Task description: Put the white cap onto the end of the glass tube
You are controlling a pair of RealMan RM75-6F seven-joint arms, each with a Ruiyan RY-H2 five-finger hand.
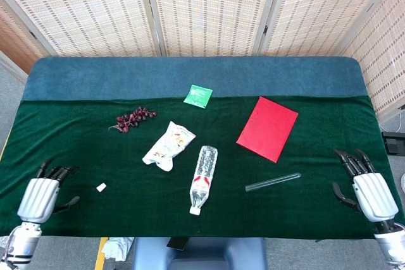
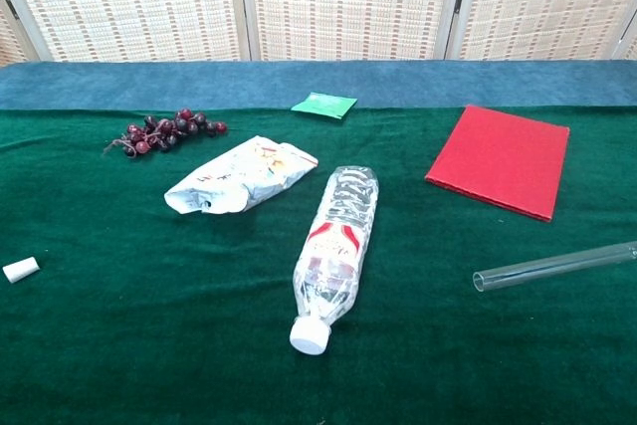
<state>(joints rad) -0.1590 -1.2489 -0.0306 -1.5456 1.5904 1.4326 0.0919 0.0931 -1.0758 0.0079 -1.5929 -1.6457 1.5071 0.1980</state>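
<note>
Glass tube (image 2: pixel 553 266) far end cut off in chest view

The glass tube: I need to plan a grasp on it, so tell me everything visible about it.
The glass tube is a clear, slim, straight cylinder that looks like glass. It lies flat on the green cloth, angled, with the open end toward the plastic bottle. It sits just below the red book, apart from it. Nothing touches it; the right hand is off to its side.

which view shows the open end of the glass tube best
The chest view: the clear glass tube lies close, its open round end plainly visible, though its far end runs off frame. The head view shows the whole tube on the green cloth, but small and thin.
</note>
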